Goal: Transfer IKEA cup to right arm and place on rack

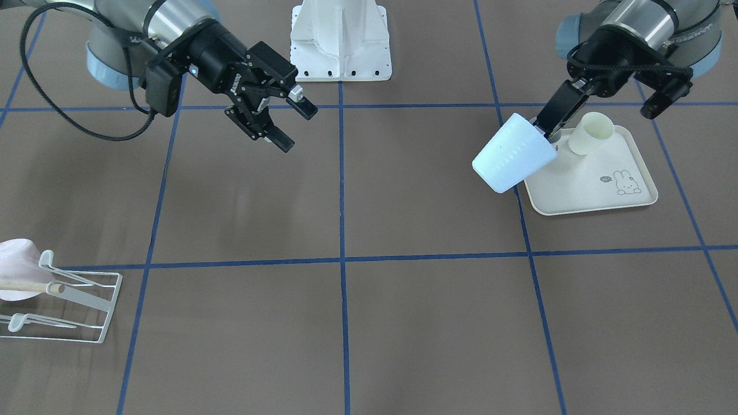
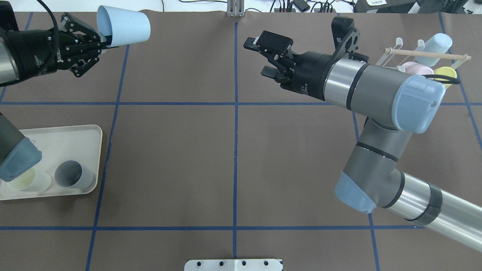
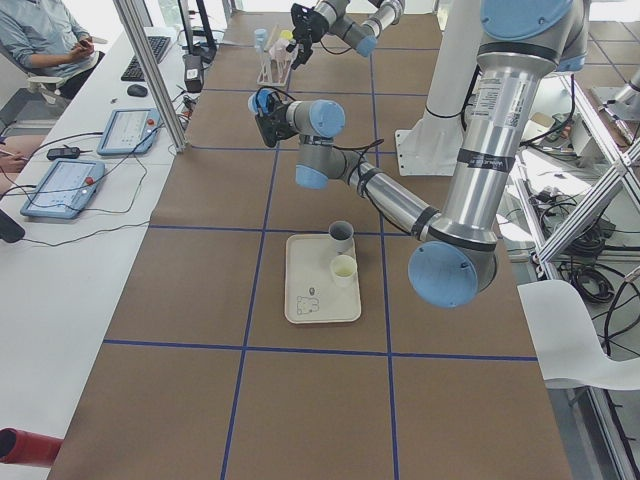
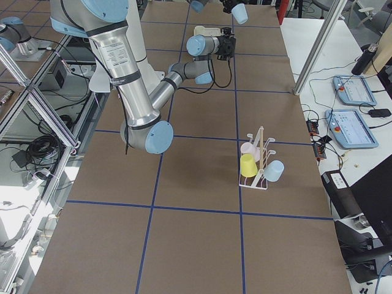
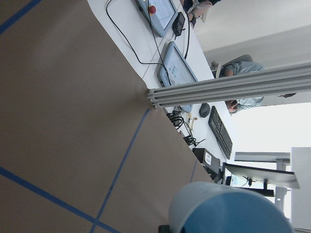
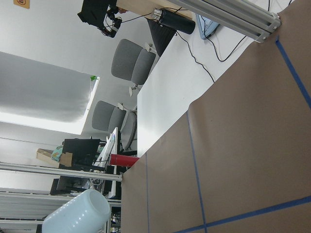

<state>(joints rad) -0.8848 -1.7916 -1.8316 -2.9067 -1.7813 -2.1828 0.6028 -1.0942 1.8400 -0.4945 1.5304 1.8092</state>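
Observation:
My left gripper [image 2: 104, 40] is shut on the rim of a pale blue IKEA cup [image 2: 123, 26] and holds it tilted in the air, its bottom toward the table's middle. In the front view the gripper [image 1: 545, 134] holds the cup [image 1: 513, 154] over the tray's edge. The cup also shows in the left wrist view [image 5: 228, 209] and the right wrist view [image 6: 77, 214]. My right gripper [image 2: 258, 56] is open and empty, raised near the centre line and facing the cup across a wide gap; it also shows in the front view [image 1: 297, 128]. The white wire rack [image 2: 425, 55] stands behind the right arm.
The rack [image 1: 29, 286] holds a pink cup [image 2: 416, 69], a yellow cup [image 2: 444, 72] and a light blue cup [image 2: 435, 43]. A cream tray [image 2: 64, 143] with a rabbit drawing holds a grey cup [image 2: 71, 175] and a pale yellow cup [image 2: 32, 181]. Blue tape lines grid the brown table.

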